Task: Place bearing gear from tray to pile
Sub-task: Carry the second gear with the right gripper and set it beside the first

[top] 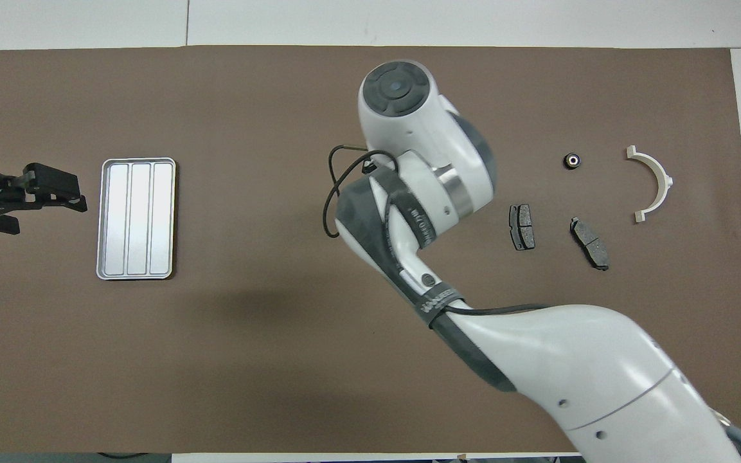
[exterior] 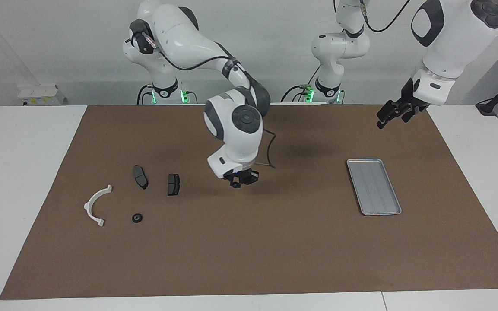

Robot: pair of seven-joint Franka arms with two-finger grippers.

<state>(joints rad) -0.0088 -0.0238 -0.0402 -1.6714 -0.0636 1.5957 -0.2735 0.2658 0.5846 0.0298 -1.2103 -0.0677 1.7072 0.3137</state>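
Brown mat carrying tray, two brake pads, white bracket, bearing gear; right gripper fingers closed above mid-mat, left gripper fingers apart, waiting near the tray.

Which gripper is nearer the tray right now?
Left. The left gripper hangs open in the air beside the tray, toward the left arm's end of the table. The right gripper, shut, is over the mat's middle, closer to the brake pads.

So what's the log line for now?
right hand: shut, over mat between tray and pile | left hand: open, waiting | tray: empty
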